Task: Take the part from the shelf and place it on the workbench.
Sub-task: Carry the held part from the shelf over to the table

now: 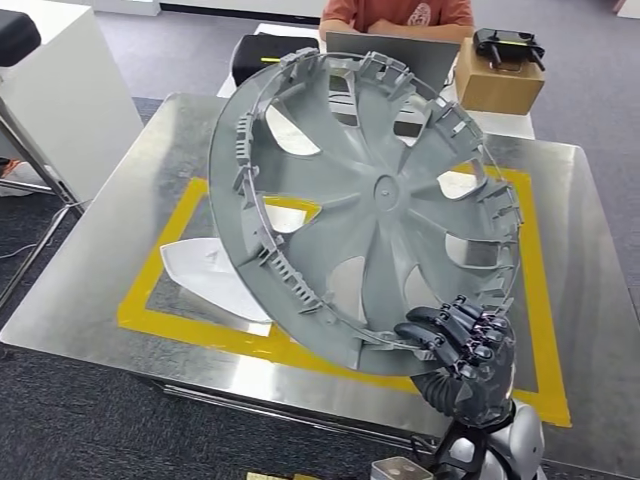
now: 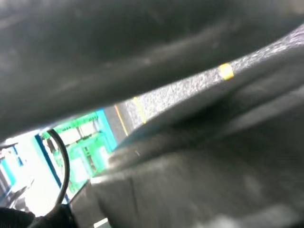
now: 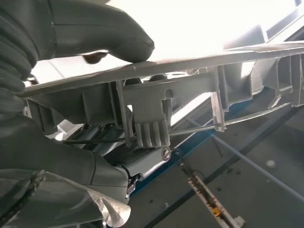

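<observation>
Plainly, right hand (image 1: 464,345) grips tilted hubcap (image 1: 370,200) over workbench (image 1: 90,270); markings unreadable.

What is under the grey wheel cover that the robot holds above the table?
Under the wheel cover: a white part inside the yellow tape frame on the table. The cover hides its right end.

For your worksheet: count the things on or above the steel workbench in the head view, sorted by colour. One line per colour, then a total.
Grey: 1, the hubcap held by the right hand
White: 1, the white part lying on the workbench
Total: 2
</observation>
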Controlling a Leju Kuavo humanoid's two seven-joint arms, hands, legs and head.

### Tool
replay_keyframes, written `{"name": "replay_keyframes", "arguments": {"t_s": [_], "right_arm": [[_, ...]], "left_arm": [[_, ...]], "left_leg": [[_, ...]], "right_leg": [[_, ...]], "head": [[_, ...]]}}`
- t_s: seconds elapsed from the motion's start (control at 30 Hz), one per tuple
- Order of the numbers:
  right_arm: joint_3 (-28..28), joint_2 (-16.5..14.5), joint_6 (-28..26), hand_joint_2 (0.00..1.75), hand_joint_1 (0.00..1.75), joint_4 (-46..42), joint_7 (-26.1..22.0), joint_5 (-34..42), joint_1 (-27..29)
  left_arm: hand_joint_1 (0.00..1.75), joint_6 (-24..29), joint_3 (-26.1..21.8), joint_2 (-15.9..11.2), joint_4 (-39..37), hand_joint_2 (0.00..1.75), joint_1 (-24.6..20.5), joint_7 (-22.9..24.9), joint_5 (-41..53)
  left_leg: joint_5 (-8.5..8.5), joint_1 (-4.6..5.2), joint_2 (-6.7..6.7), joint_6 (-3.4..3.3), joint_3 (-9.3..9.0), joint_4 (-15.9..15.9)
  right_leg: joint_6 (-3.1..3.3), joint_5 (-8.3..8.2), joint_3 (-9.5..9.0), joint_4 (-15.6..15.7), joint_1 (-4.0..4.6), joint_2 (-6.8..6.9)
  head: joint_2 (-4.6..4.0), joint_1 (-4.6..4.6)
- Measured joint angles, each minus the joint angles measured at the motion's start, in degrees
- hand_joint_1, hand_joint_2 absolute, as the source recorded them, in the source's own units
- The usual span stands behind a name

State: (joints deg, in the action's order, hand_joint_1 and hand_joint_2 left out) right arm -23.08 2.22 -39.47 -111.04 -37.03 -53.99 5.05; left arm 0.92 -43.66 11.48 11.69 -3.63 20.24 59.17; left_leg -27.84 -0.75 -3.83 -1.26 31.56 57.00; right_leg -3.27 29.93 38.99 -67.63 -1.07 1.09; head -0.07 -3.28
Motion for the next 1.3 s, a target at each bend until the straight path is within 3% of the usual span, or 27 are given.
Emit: {"name": "replay_keyframes", "arguments": {"t_s": [0.07, 0.1, 0.2, 0.23, 0.3, 0.37, 0.4, 0.43, 0.47, 0.53, 0.6, 0.73, 0.9, 1.1, 1.3], "right_arm": [[-0.08, 0.01, 0.0, 1.75, 1.75, 0.05, 0.34, -0.02, -0.18], [-0.13, 0.01, 0.0, 1.75, 1.75, 0.07, 0.48, -0.03, -0.25], [-0.2, 0.03, 0.0, 1.75, 1.75, 0.09, 0.6, -0.25, -0.21], [-0.21, 0.03, 0.0, 1.75, 1.75, 0.1, 0.6, -0.36, -0.2], [-0.23, 0.03, 0.0, 1.75, 1.75, 0.11, 0.59, -0.54, -0.25], [-0.25, 0.03, 0.0, 1.75, 1.75, 0.14, 0.6, -0.58, -0.33], [-0.26, 0.03, 0.0, 1.75, 1.75, 0.18, 0.62, -0.59, -0.34], [-0.26, 0.03, 0.0, 1.75, 1.75, 0.22, 0.67, -0.61, -0.35], [-0.26, 0.03, 0.0, 1.75, 1.75, 0.26, 0.72, -0.62, -0.34], [-0.26, 0.03, 0.0, 1.75, 1.75, 0.29, 0.83, -0.64, -0.35], [-0.26, 0.03, 0.0, 1.75, 1.75, 0.29, 1.05, -0.74, -0.43], [-0.3, 0.04, 0.0, 1.75, 1.75, 0.46, 3.15, -1.98, -0.64], [-0.56, 0.6, 0.0, 1.75, 1.75, 1.67, 9.75, -5.42, -1.73], [-2.09, 2.46, 0.0, 1.75, 1.75, 4.78, 18.21, -9.04, -3.37], [-6.95, 7.03, 0.0, 1.75, 1.75, 8.68, 30.31, -10.75, -6.76]], "left_arm": [[0.0, 0.0, -0.05, 0.02, 0.0, 0.0, -0.05, 0.0, -0.05], [0.0, 0.01, -0.09, 0.01, 0.0, 0.0, -0.09, 0.01, -0.07], [0.0, 0.03, -0.16, -0.05, 0.01, 0.0, -0.3, 0.04, -0.11], [0.0, 0.04, -0.17, -0.05, 0.01, 0.0, -0.34, 0.04, -0.12], [0.0, 0.04, -0.22, -0.05, 0.01, 0.0, -0.35, 0.05, -0.2], [0.0, 0.04, -0.29, -0.06, 0.0, 0.0, -0.16, 0.1, -0.33], [0.0, 0.04, -0.31, -0.07, 0.0, 0.0, -0.03, 0.14, -0.39], [0.0, 0.05, -0.31, -0.08, 0.0, 0.0, 0.07, 0.19, -0.42], [0.0, 0.05, -0.31, -0.09, 0.0, 0.0, 0.13, 0.22, -0.44], [0.0, 0.07, -0.32, -0.12, 0.0, 0.0, 0.11, 0.28, -0.44], [0.0, 0.07, -0.34, -0.14, 0.0, 0.0, 0.0, 0.32, -0.44], [0.0, 0.11, -0.52, -0.08, 0.0, 0.0, 0.01, 0.55, -0.49], [0.0, 0.08, -0.95, -0.03, 0.0, 0.0, -0.04, 0.78, -0.5], [0.0, 0.04, -1.28, -0.03, 0.0, 0.0, -0.06, 0.83, -0.26], [0.0, 0.04, -1.61, -0.03, 0.0, 0.0, -0.11, 0.83, -0.27]], "left_leg": [[-0.38, 0.29, -0.82, 0.61, -0.3, 0.12], [-0.51, 0.47, -1.12, 0.93, -0.43, 0.2], [-0.82, 0.49, -1.75, 1.77, -0.8, 0.36], [-1.41, 0.34, -1.03, 2.06, -0.69, 0.91], [-4.34, 0.14, 1.47, 2.52, 1.15, 5.39], [-8.02, 0.14, 3.08, 2.56, 4.91, 13.47], [-8.8, 0.16, 3.27, 2.48, 6.42, 16.48], [-8.41, 0.19, 3.31, 2.31, 7.09, 17.51], [-6.83, 0.23, 3.33, 2.03, 6.71, 16.13], [-2.28, 0.48, 3.52, 1.09, 3.74, 8.65], [0.11, 0.72, 3.73, 0.45, 1.27, 2.39], [0.19, 0.9, 3.89, 1.27, 0.95, 0.88], [0.26, 1.05, 3.94, 0.9, 1.01, 0.91], [0.29, 1.15, 3.95, 0.69, 1.06, 0.95], [0.34, 1.13, 3.95, 0.57, 1.05, 0.96]], "right_leg": [[0.28, -2.3, -4.5, 7.65, 0.21, 2.01], [0.59, -2.54, -5.61, 9.49, 0.33, 2.56], [1.84, -2.33, -5.83, 9.96, 0.49, 1.75], [2.21, -2.33, -5.87, 10.0, 0.44, 1.46], [2.92, -2.42, -5.97, 10.13, 0.3, 0.96], [3.35, -2.38, -5.97, 10.1, 0.47, 0.33], [3.47, -2.35, -6.02, 10.08, 0.59, -0.06], [3.52, -2.32, -6.1, 10.06, 0.73, -0.46], [3.56, -2.29, -6.24, 10.04, 0.87, -0.83], [3.57, -2.19, -6.54, 10.05, 1.09, -1.38], [3.38, -2.03, -6.46, 9.84, 1.32, -1.74], [3.26, -1.89, -6.07, 9.64, 1.29, -1.79], [2.74, -2.21, -6.23, 10.07, 1.11, -1.79], [2.55, -2.31, -6.21, 10.15, 0.99, -1.77], [2.52, -2.33, -6.17, 10.13, 0.99, -1.76]], "head": [[0.0, 0.03], [0.0, 0.11], [0.0, 0.32], [0.0, 0.37], [0.0, 0.56], [0.0, 0.69], [0.0, 0.69], [0.0, 0.7], [0.0, 0.69], [0.0, 0.67], [0.0, 0.66], [0.0, 0.59], [0.0, 0.6], [0.0, 0.61], [0.0, 0.62]]}}
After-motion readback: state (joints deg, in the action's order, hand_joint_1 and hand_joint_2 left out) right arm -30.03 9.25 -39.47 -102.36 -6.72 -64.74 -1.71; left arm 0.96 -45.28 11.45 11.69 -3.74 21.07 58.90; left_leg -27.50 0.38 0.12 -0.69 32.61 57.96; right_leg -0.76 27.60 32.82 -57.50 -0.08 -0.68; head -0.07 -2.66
